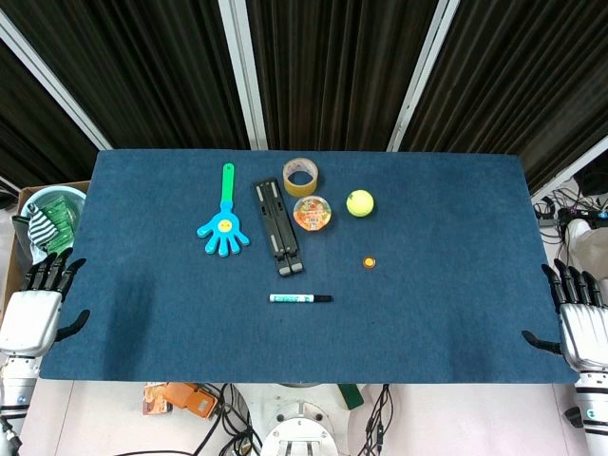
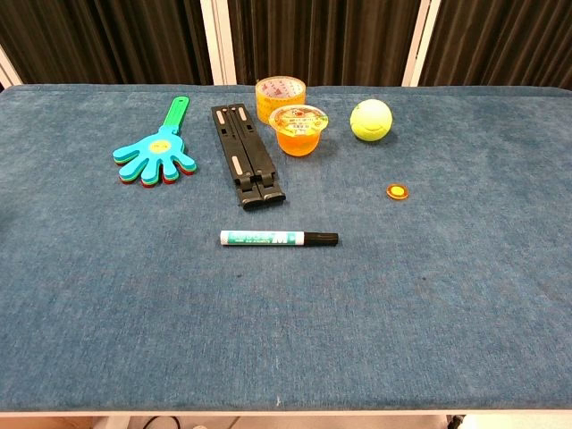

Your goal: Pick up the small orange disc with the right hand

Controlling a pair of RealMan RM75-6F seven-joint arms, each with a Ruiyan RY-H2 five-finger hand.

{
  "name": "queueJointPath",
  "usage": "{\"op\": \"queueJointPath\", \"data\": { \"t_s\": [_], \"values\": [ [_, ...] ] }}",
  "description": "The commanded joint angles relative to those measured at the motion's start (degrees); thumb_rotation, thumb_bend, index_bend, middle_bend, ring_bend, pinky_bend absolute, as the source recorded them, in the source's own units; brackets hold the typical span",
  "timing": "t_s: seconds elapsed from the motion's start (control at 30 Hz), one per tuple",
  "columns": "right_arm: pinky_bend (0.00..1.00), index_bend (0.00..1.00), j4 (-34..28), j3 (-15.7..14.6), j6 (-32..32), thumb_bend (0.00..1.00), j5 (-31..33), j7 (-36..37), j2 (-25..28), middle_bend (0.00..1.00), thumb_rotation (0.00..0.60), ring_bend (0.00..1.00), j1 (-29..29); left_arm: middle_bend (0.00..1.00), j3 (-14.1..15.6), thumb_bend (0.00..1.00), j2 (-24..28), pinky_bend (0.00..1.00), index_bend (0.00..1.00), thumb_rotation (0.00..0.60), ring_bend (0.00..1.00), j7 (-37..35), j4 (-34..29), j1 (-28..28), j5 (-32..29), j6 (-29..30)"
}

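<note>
The small orange disc point(image 1: 370, 262) point(image 2: 398, 191) lies flat on the blue table point(image 1: 427, 313), right of centre, a little below the yellow-green ball point(image 1: 360, 202) point(image 2: 371, 120). My right hand point(image 1: 579, 318) rests at the table's right edge, fingers spread, holding nothing, far to the right of the disc. At the left edge my left hand point(image 1: 38, 302) sits the same way, open and empty. Neither hand shows in the chest view.
A green marker point(image 1: 299, 298) point(image 2: 279, 238) lies near the centre. Behind it are a black folding stand point(image 1: 277, 227), a blue and green hand clapper point(image 1: 223, 224), a tape roll point(image 1: 300, 177) and an orange jelly cup point(image 1: 313, 214). A box with a white bowl point(image 1: 47, 214) sits off the left edge.
</note>
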Motion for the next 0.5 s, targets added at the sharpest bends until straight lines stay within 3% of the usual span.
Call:
{"op": "queueJointPath", "data": {
  "t_s": [0.03,0.5],
  "values": [
    [0.0,0.0,0.0,0.0,0.0,0.11,0.0,0.0,0.0,0.03,0.6,0.06,0.0,0.01,0.0,0.23,0.0,0.12,0.12,0.6,0.0,0.0,0.0,0.0,0.0,0.0],
    [0.0,0.0,0.3,0.2,-0.8,0.11,0.7,-0.1,-0.1,0.03,0.6,0.06,0.4,0.01,0.0,0.23,-0.1,0.12,0.12,0.6,0.0,0.2,0.1,-0.1,-0.1,-0.2]
  ]
}}
